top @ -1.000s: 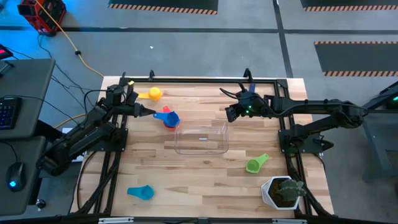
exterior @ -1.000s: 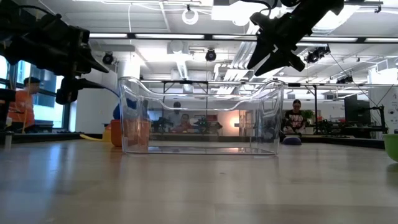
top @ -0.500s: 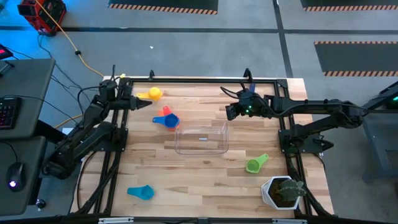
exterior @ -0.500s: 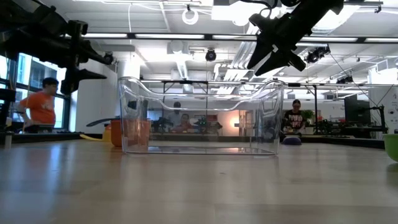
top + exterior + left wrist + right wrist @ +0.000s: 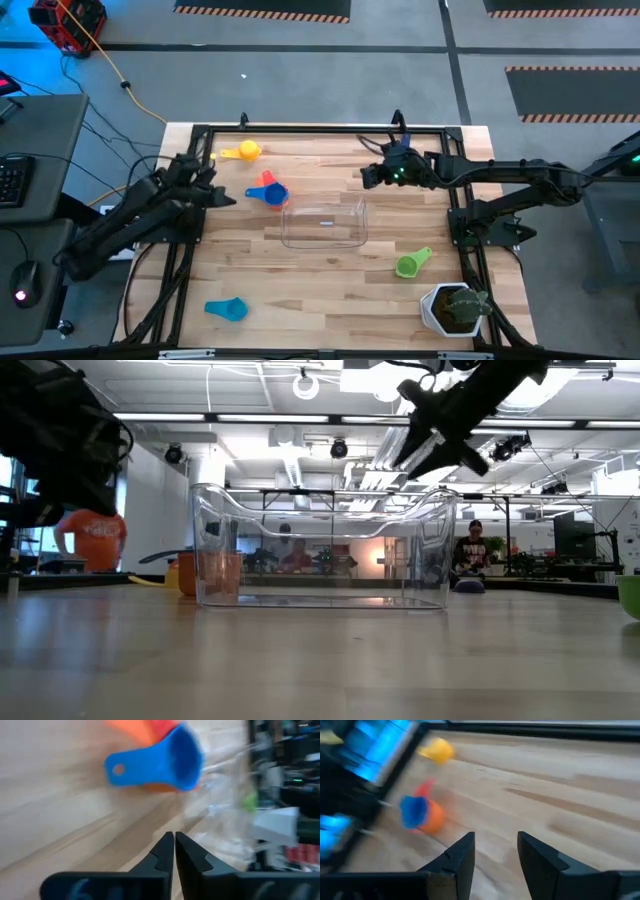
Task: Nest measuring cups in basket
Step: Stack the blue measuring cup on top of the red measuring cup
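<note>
Clear plastic marks the basket (image 5: 324, 223), sitting near the middle of the wooden tabletop (image 5: 330, 290) in the high view, with nothing inside it. Just off its far left corner lie three measuring cups bunched together, the blue cup (image 5: 272, 193) over the orange cup (image 5: 262, 190) and the red cup (image 5: 266, 178). The yellow cup (image 5: 243, 152) lies near the far left edge, the green cup (image 5: 411, 263) near the right side, and the light blue cup (image 5: 227, 309) near the front left corner. A white pot with a plant (image 5: 453, 308) stands at the front right corner. My left hand (image 5: 225, 197) points toward the bunched cups from their left, apart from them. My right hand (image 5: 366, 177) hangs above the tabletop beyond the basket's far right corner.

From the low view, the basket (image 5: 322, 546) stands on the tabletop with my right hand (image 5: 418, 452) above its right end, holding nothing. A person in an orange shirt (image 5: 95, 538) stands in the room behind.

Through the left wrist view, my fingers (image 5: 162, 854) are pressed together and empty, aimed at the blue cup (image 5: 160, 762), which covers the orange one.

Through the right wrist view, my fingers (image 5: 462, 856) stand apart with bare wood between them; the blue cup (image 5: 413, 811), orange cup (image 5: 433, 817) and yellow cup (image 5: 438, 750) lie farther off.
</note>
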{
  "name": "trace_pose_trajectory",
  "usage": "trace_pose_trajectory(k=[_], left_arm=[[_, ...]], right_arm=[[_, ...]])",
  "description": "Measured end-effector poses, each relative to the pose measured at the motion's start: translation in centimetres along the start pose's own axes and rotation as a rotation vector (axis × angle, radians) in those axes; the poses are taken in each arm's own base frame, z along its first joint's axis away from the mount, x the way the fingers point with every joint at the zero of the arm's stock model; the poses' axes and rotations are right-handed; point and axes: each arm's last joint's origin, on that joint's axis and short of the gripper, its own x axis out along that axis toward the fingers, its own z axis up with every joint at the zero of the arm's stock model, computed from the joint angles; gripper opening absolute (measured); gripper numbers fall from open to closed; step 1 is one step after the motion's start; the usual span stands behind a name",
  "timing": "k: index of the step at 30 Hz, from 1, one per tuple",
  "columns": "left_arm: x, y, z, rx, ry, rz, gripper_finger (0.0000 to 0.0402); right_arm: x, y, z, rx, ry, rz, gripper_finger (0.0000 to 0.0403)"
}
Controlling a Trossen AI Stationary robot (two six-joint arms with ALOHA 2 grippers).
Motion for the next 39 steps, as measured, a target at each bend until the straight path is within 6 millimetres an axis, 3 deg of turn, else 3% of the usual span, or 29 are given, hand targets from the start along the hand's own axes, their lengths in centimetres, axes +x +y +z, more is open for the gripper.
trace_pose_trajectory(k=[5,12,17,21,27,31,39], left_arm=[[0.3,-0.2,-0.6,-0.028,-0.047,0.032,0.0001],[3.7,-0.4,-0.2,-0.039,-0.020,0.114,0.0000],[6.2,-1.0,-0.1,0.008,0.004,0.201,0.0000],[7.7,-1.4,0.2,0.025,-0.041,0.234,0.0000],[8.9,-1.3,0.7,0.029,-0.094,0.274,0.0000],[9.4,-1.2,0.7,0.039,-0.098,0.301,0.0000],[10.0,-1.5,1.3,0.040,-0.167,0.281,0.0000]], right_arm=[[2.3,1.1,2.3,0.029,0.085,0.135,0.0107],[7.6,3.6,7.2,-0.148,0.161,0.113,0.0009],[11.9,4.4,9.7,-0.138,0.282,0.144,0.0005],[16.0,4.8,9.7,-0.118,0.393,0.160,0.0003],[20.6,5.9,9.0,-0.118,0.494,0.168,0.0001],[22.8,6.9,8.3,-0.117,0.516,0.177,0.0000],[26.2,8.2,4.9,-0.123,0.580,0.178,0.0000]])
